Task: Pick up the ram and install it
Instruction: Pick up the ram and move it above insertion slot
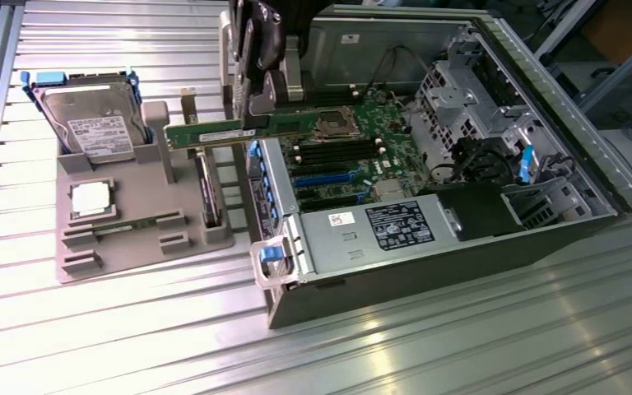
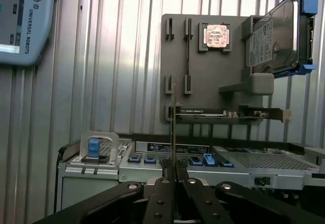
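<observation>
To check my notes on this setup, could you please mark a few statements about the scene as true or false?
1. The claw is shut on the memory stick. True.
2. The memory stick is seated in the motherboard. False: it is held up in the claw, not in any slot.
3. The hard drive stands upright in the gray tray. True.
4. The silver chip lies on the bare table. False: it lies on the gray tray.
5. The computer case is open, with its inside showing. True.
</observation>
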You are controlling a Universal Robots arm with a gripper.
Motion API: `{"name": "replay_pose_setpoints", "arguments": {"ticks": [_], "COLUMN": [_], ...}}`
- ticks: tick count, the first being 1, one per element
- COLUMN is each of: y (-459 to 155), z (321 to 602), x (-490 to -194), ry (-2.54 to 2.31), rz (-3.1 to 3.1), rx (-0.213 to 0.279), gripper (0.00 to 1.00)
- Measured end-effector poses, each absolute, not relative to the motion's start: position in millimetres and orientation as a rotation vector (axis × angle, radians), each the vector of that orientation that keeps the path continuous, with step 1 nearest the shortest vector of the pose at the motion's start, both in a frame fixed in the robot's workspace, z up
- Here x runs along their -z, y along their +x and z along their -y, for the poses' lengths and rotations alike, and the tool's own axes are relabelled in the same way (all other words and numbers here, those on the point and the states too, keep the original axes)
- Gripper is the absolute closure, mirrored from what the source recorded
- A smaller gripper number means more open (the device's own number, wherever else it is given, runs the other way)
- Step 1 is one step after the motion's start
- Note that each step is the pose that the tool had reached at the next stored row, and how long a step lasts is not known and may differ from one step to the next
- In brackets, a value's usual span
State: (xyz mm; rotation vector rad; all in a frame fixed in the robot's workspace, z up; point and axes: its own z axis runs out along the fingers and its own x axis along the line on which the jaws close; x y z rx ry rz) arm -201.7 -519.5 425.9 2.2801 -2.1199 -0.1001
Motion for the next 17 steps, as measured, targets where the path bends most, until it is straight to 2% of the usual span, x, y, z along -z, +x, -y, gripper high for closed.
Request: {"name": "replay_pose_setpoints", "arguments": {"ticks": [17], "y": [-167], "z": [519], "x": [-426], "ry": [2.276], "rz": [2.116], "rx": [0.091], "gripper": [0.88]}}
